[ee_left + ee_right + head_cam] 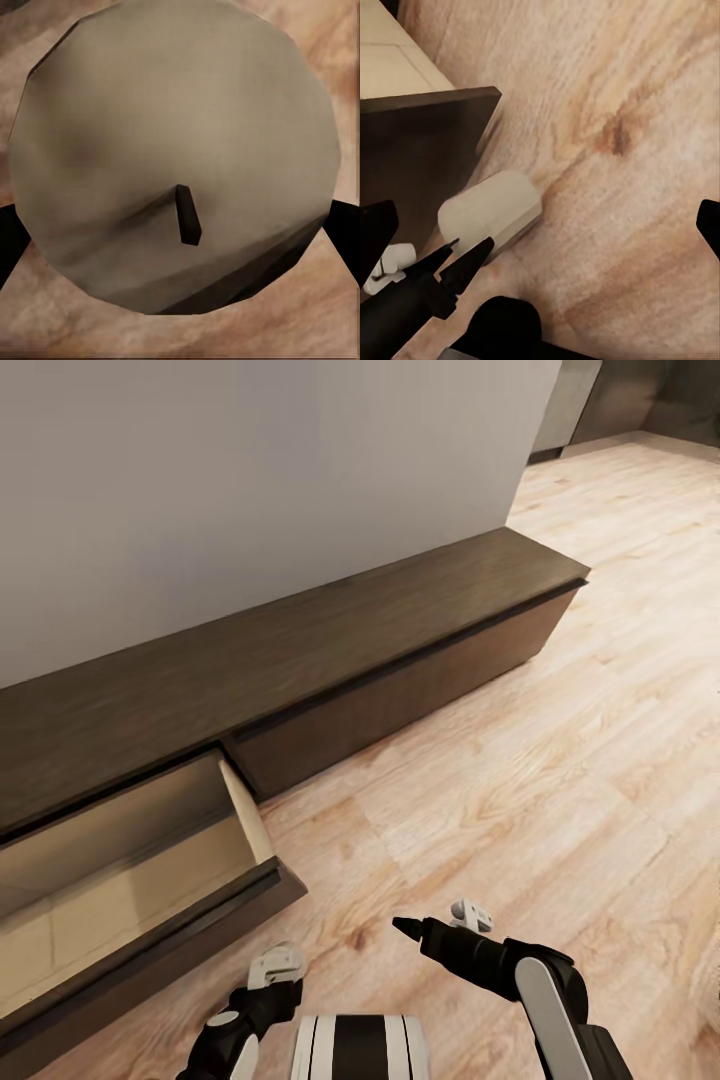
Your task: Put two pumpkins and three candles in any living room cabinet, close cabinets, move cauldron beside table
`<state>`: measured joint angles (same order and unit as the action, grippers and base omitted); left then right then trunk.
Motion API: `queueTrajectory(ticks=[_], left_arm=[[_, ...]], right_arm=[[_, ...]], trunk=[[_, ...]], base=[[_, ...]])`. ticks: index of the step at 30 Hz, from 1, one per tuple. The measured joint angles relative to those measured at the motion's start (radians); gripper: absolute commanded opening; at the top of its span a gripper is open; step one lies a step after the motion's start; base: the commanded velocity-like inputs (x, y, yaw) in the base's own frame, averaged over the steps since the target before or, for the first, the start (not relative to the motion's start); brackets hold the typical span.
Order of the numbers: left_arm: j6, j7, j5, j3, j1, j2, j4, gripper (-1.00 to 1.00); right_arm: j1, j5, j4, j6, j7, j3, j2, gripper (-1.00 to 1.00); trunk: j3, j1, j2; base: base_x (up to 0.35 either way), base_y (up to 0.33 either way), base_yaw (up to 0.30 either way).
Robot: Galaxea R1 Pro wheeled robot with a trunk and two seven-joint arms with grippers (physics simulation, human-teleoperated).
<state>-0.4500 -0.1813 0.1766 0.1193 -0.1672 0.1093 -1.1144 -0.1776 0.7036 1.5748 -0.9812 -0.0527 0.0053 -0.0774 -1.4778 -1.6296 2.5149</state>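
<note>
- While you hold the candle (112,135) in the left end effector (180,240), its dark fingers (9,236) sit against the two sides of the cream body, so read it as clamped on the candle.
- From the left wrist camera you look straight onto the wick end. The candle's long axis therefore seems to run along the fingers, pointing away from the wrist.
- In the right wrist view the same candle sticks out past the left fingertips as a stubby cylinder, tilted over the wooden floor (622,112) and just beside the corner of the drawer front (427,142).
- Your right end effector (541,225) is spread wide and empty, with only floor between its tips. It hangs off to the right of the left one, further from the opening.
- The open drawer (245,810) of the cabinet (350,640) lies ahead of the left end effector and to its left, with its pale interior showing. I see nothing resting in the part that shows.
- The left arm is the nearer one and already carries the load, so the next move is probably to lift the candle over the dark front lip, carry it forward and left, then release it inside.
- Watch the candle's projecting end, which could catch that lip if you stay low.
- The second drawer front (400,700), ahead and to the right, looks closed.
</note>
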Motion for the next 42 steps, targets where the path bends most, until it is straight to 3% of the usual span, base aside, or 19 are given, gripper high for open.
queueTrajectory(ticks=[13, 22, 31, 42], left_arm=[[-0.026, 0.000, 0.001, 0.001, 0.000, 0.000, -0.007, -1.00], [-0.174, 0.000, 0.000, 0.002, 0.000, -0.002, -0.084, -1.00], [-0.245, 0.000, -0.001, 0.002, 0.000, -0.002, -0.112, -1.00], [-0.254, 0.000, -0.001, 0.002, 0.000, -0.002, -0.114, -1.00]], right_arm=[[-0.003, -0.002, -0.002, 0.002, -0.001, -0.001, 0.002, 1.00], [-0.003, -0.010, -0.006, 0.005, -0.005, -0.010, 0.003, 1.00], [-0.003, -0.022, -0.008, 0.004, -0.131, -0.011, 0.002, 1.00], [-0.009, -0.022, -0.028, 0.004, -0.144, -0.011, 0.003, 1.00]], trunk=[[0.050, 0.006, -0.003], [0.085, 0.010, -0.005], [0.120, 0.014, -0.007], [0.162, 0.019, -0.010]], base=[[-0.144, 0.000, 0.000], [-0.011, 0.000, 0.000], [-0.116, 0.000, 0.000], [-0.076, 0.000, 0.000]])
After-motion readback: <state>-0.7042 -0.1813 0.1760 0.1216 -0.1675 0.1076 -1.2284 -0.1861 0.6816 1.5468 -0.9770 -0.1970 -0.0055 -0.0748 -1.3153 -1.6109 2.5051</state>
